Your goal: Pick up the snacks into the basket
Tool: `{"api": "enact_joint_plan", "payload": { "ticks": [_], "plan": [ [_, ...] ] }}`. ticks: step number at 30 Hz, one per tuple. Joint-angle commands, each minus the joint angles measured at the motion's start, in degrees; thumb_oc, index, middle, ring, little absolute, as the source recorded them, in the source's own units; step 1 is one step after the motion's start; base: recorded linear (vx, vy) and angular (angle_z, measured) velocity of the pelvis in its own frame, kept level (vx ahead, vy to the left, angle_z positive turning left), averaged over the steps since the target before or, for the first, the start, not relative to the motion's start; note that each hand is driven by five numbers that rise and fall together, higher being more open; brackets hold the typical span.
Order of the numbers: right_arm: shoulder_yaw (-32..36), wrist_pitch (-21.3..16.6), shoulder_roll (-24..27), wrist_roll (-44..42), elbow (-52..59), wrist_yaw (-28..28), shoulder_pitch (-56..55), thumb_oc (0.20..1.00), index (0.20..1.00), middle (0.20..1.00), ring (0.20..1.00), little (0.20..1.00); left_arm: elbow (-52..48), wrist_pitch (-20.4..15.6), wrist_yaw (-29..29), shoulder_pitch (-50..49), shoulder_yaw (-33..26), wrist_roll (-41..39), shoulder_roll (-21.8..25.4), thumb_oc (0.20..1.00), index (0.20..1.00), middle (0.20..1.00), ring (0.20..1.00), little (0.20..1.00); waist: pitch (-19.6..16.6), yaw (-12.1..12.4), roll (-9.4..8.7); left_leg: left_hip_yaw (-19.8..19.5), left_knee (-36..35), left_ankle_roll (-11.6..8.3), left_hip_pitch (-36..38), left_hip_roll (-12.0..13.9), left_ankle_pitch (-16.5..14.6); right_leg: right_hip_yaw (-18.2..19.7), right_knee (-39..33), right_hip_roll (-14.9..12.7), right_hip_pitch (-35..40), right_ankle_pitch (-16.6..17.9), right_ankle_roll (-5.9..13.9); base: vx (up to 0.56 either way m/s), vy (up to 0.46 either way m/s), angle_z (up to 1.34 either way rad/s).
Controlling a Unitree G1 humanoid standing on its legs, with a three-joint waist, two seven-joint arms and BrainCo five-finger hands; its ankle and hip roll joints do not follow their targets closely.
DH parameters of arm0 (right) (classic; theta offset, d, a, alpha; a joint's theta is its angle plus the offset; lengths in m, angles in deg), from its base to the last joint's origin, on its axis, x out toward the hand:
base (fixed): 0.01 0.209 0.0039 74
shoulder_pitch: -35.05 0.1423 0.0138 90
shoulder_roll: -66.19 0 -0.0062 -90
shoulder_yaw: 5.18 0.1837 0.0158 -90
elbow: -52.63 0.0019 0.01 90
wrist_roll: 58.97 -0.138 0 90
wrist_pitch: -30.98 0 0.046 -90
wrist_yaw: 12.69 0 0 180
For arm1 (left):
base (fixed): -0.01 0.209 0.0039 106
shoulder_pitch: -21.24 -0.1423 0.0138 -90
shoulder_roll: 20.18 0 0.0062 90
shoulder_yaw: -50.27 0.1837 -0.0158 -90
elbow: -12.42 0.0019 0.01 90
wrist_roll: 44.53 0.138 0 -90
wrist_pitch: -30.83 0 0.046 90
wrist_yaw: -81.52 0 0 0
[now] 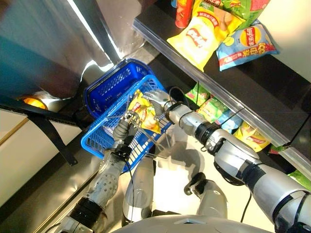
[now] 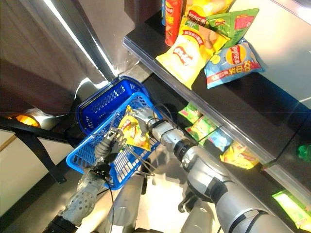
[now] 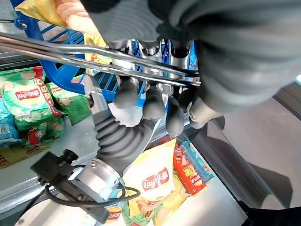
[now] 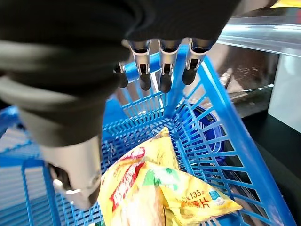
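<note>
My left hand (image 1: 124, 127) is shut on the metal handles (image 3: 94, 52) of a blue plastic basket (image 1: 95, 141) and holds it up in front of the shelves; its fingers (image 3: 150, 101) curl round the bars. A yellow snack bag (image 4: 155, 188) lies inside the basket (image 4: 225, 141). My right hand (image 1: 156, 99) hovers just above that bag (image 1: 141, 109), its fingers (image 4: 162, 70) straight and holding nothing.
A second blue basket (image 1: 112, 85) sits just behind the held one. The dark upper shelf (image 1: 291, 92) carries a yellow chip bag (image 1: 199, 39), a blue bag (image 1: 248, 43) and a red can (image 1: 183, 12). Green and yellow bags (image 1: 211, 109) lie on the shelf below.
</note>
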Motion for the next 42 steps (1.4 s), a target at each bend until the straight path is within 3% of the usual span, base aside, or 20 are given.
{"api": "enact_joint_plan", "payload": {
  "ticks": [1, 8, 10, 12, 18, 28, 35, 42],
  "plan": [
    [2.1, -0.2, -2.7, -5.1, -1.9, 3.0, 5.3, 1.0, 1.0, 1.0, 1.0, 1.0, -16.1, -4.5, -4.7, 2.6, 1.0, 1.0, -2.9, 0.2, 0.2, 0.2, 0.2, 0.2, -2.2, -0.2, 0.63, 0.5, 0.7, 2.29, 1.6, 1.7, -2.9, 4.4, -4.2, -1.2, -1.6, 14.6, 4.64, 0.0, 0.0, 0.0],
    [8.4, -2.6, 1.1, -17.4, 9.0, 3.7, -6.7, 1.0, 1.0, 1.0, 1.0, 1.0, -9.4, -4.5, -3.5, 0.1, -3.1, 5.1, -3.7, 0.2, 0.2, 0.2, 0.2, 0.2, -4.3, -3.0, -0.61, 2.5, -6.1, 2.19, 6.6, 2.3, -0.9, 4.8, -10.7, 0.2, 1.9, 17.1, 5.09, 0.04, 0.018, -0.17],
    [10.5, -4.2, 5.7, -23.1, 17.9, 3.4, -16.4, 1.0, 1.0, 1.0, 1.0, 1.0, -4.0, -4.9, -2.5, -2.0, -6.0, 7.9, -4.9, 0.2, 0.2, 0.2, 0.2, 0.2, -6.1, -4.9, -1.48, 4.2, -11.2, 1.81, 10.3, 2.2, 0.8, 5.0, -15.1, 1.3, 4.4, 18.5, 5.48, 0.08, 0.018, -0.21],
    [11.0, -4.9, 6.8, -24.6, 20.6, 3.0, -19.4, 1.0, 1.0, 1.0, 1.0, 1.0, -2.8, -4.9, -2.6, -2.7, -7.0, 8.6, -5.2, 0.2, 0.2, 0.2, 0.2, 0.2, -6.7, -5.6, -1.75, 4.7, -12.7, 1.72, 11.4, 2.1, 1.4, 5.0, -16.7, 1.7, 5.2, 19.1, 5.6, 0.09, 0.009, -0.23],
    [14.4, -9.2, 13.6, -34.3, 30.5, -3.5, -38.3, 1.0, 1.0, 1.0, 1.0, 1.0, 8.5, -5.6, -3.4, -6.8, -12.1, 12.0, -8.5, 0.2, 0.2, 0.2, 0.2, 0.2, -11.6, -8.3, -2.99, 8.0, -21.4, 0.5, 18.6, 2.4, 4.1, 6.1, -27.5, 5.0, 10.8, 20.5, 6.18, 0.12, -0.003, -0.36],
    [20.4, -8.9, 11.9, -40.5, 20.1, -5.2, -49.5, 1.0, 1.0, 1.0, 1.0, 1.0, 20.6, -5.9, -3.1, -8.2, -15.5, 17.3, -13.0, 0.2, 0.2, 0.2, 0.2, 0.2, -17.2, -10.4, -3.49, 10.2, -24.7, -0.57, 20.8, 2.3, 4.6, 7.9, -35.9, 7.2, 13.4, 23.1, 6.47, 0.06, -0.005, -0.23],
    [27.0, -7.4, 7.0, -46.4, -5.9, -4.3, -50.3, 1.0, 1.0, 1.0, 1.0, 1.0, 32.9, -5.1, -3.0, -6.9, -17.1, 19.7, -15.9, 0.2, 0.2, 0.2, 0.2, 0.2, -19.2, -10.8, -3.59, 10.2, -24.7, -1.09, 21.6, 2.8, 4.9, 9.2, -36.6, 8.3, 14.5, 23.5, 6.02, 0.04, -0.016, -0.14],
    [34.5, -5.6, 5.3, -52.6, -17.6, -4.0, -50.7, 1.0, 1.0, 1.0, 1.0, 1.0, 34.5, -4.0, -3.7, -7.4, -16.6, 20.0, -16.7, 0.2, 0.2, 0.2, 0.2, 0.2, -20.9, -11.0, -3.14, 10.0, -24.7, -1.29, 22.1, 3.1, 4.7, 9.2, -36.9, 8.7, 15.3, 23.1, 5.89, 0.04, -0.007, -0.02]
  ]
}}
